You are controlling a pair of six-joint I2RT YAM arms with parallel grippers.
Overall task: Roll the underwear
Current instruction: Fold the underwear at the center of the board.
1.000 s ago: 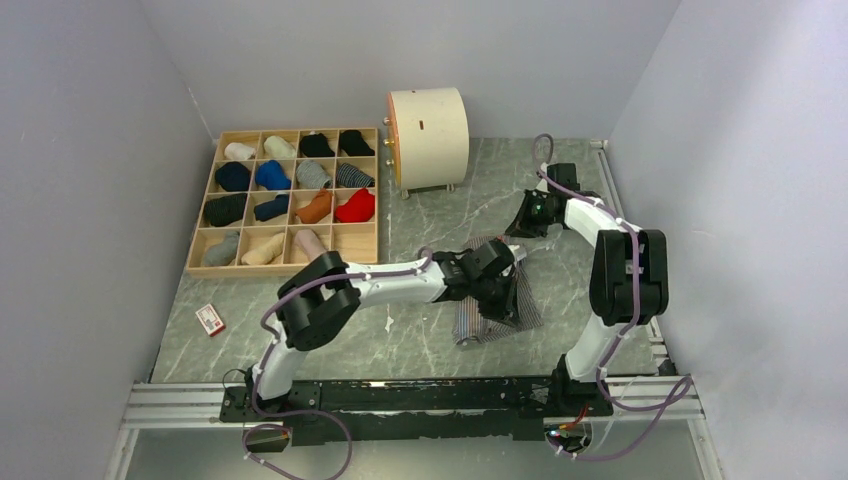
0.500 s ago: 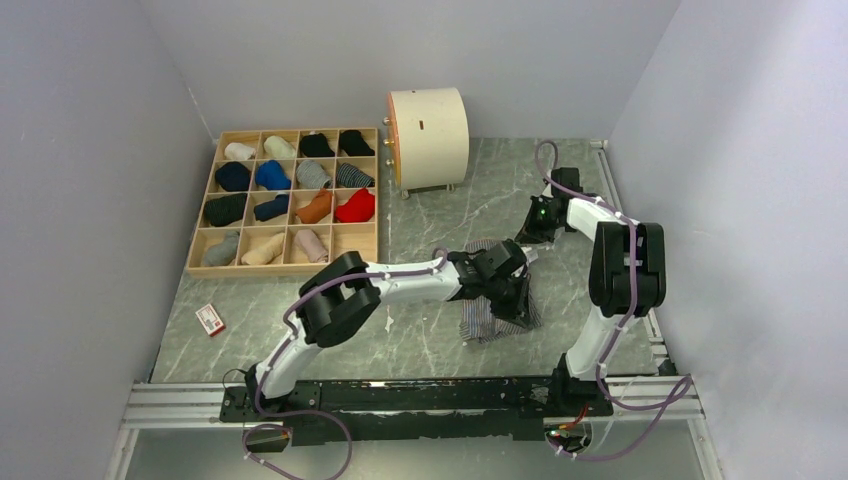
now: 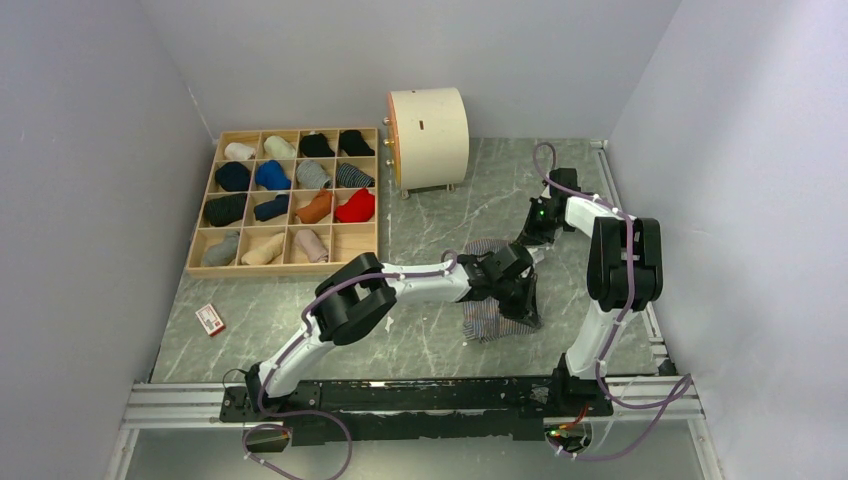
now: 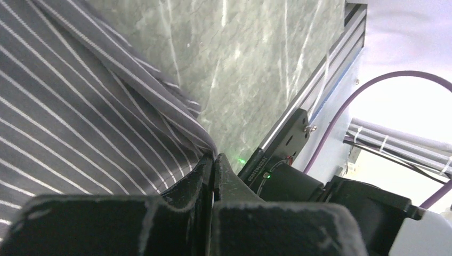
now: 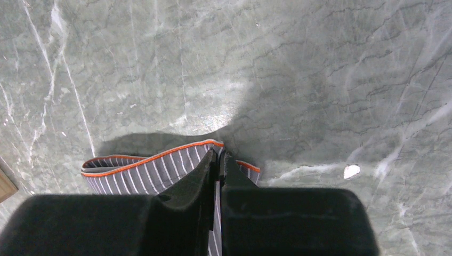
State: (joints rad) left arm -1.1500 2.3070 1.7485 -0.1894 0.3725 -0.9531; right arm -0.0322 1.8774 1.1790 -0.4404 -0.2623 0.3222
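Note:
The grey underwear with fine white stripes [image 3: 497,318] lies on the table's right half, partly under my left arm. My left gripper [image 3: 522,300] is shut on its hem; in the left wrist view [image 4: 214,160] the striped cloth [image 4: 80,106] runs into the closed jaws. My right gripper [image 3: 531,236] is shut on the orange-trimmed waistband at the garment's far end; the right wrist view [image 5: 218,156] shows the waistband [image 5: 144,165] pinched between the jaws. The pale pink-beige underwear is in the wooden tray.
A wooden grid tray [image 3: 287,200] of rolled garments stands at the back left. A cream cylinder box [image 3: 428,138] stands behind the middle. A small red-and-white card [image 3: 210,319] lies front left. A metal rail [image 3: 400,396] runs along the near edge.
My left gripper has moved right and a little nearer with the cloth, folding the striped garment narrower. My right gripper has shifted slightly right at the waistband.

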